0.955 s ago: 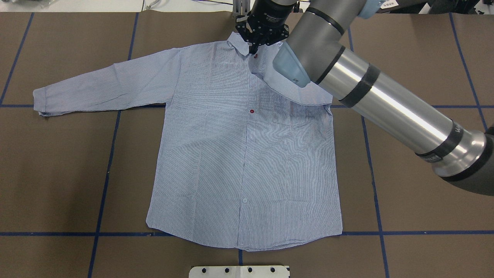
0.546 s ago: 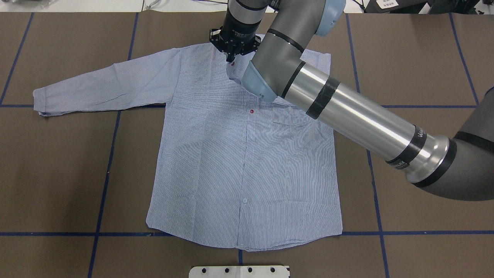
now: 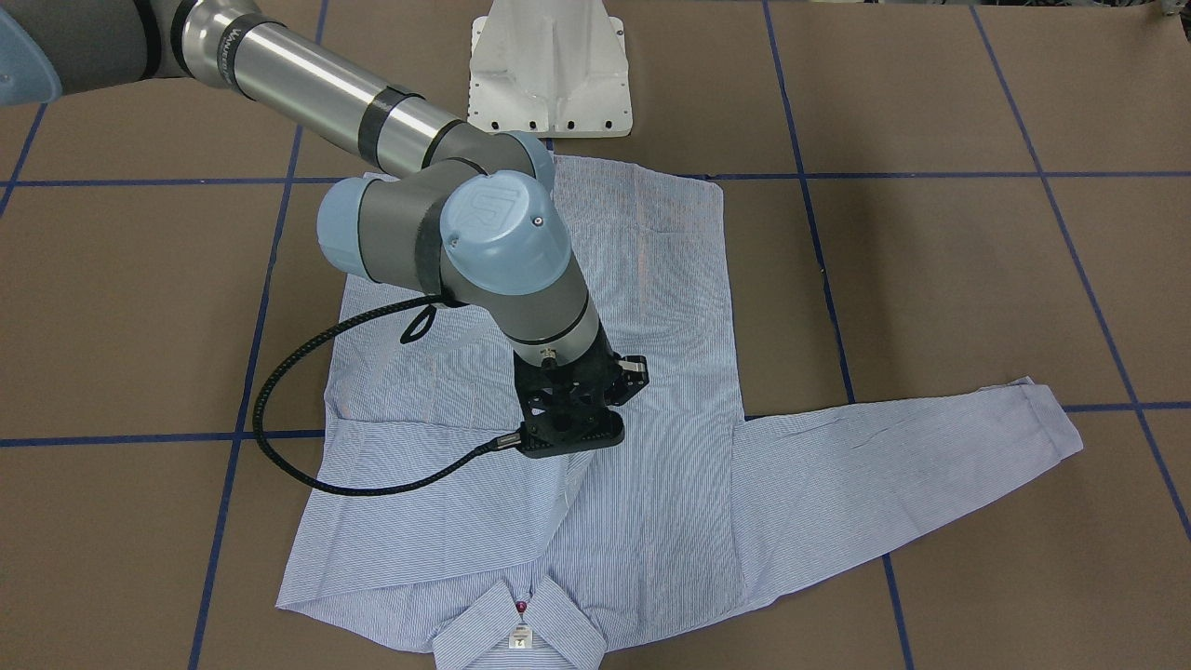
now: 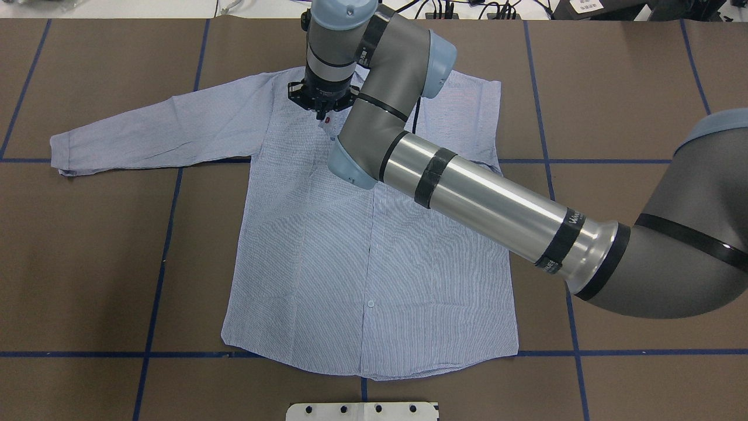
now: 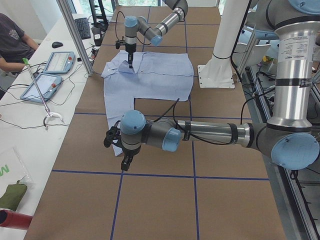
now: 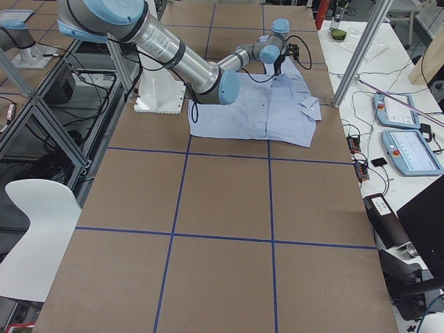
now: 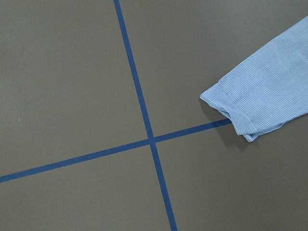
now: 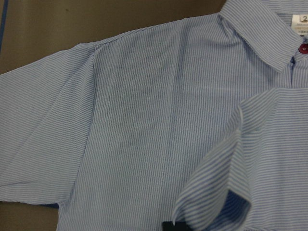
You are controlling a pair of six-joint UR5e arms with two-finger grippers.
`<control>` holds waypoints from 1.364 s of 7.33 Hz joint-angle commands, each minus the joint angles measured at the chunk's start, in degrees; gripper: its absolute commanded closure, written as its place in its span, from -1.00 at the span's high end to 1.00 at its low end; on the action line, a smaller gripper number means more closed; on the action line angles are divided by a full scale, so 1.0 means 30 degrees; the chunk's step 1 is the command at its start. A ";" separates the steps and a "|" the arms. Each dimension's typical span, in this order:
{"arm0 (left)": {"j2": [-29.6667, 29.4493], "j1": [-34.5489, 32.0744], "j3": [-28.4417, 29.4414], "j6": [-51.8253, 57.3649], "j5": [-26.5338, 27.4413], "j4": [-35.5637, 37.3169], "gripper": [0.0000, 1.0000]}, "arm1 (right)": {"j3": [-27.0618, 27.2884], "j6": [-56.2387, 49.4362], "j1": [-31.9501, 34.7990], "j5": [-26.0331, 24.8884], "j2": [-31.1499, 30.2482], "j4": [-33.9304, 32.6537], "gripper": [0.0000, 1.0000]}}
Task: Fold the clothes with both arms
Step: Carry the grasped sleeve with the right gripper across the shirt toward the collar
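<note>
mostly flat on the brown table [image 4: 87, 263], blue striped shirt [image 4: 362, 257], one sleeve stretched out, right gripper [image 4: 323, 116] clamped on a fold of its cloth over the chest, left gripper [image 5: 125, 163] near the cuff [image 7: 240, 115], its opening cannot be told

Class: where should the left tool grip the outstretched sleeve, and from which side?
Probably the cuff, from above at its outer end: this sleeve of the shirt lies flat on the table, so only the cuff's thicker, slightly curled free edge offers a pinch.
</note>
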 commanded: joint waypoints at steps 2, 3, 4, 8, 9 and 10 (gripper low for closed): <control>-0.0040 0.0000 0.0045 -0.0003 0.0000 0.0018 1.00 | -0.0903 -0.0034 -0.1152 -0.2709 0.0626 0.1396 1.00; -0.0098 0.0000 0.0075 -0.0003 0.0000 -0.0098 1.00 | -0.0729 0.0082 -0.1155 -0.2685 0.0656 0.1279 1.00; -0.0156 0.0000 0.0075 -0.0090 0.0000 -0.0360 1.00 | -0.0176 0.0286 -0.1126 -0.2569 0.0627 0.1046 1.00; 0.0019 0.4553 -0.0042 -0.9845 0.2618 -0.6533 1.00 | 0.9418 -0.0063 -0.0485 -0.1927 -0.2934 -0.9433 1.00; -0.0068 0.6108 -0.0042 -1.3008 0.3420 -0.7385 1.00 | 1.0744 -0.0122 0.0012 -0.1343 -0.4194 -0.9676 1.00; -0.0040 0.7254 0.0045 -1.5592 0.4269 -0.8438 1.00 | 1.2382 -0.0760 0.0481 -0.0902 -0.5860 -0.9708 1.00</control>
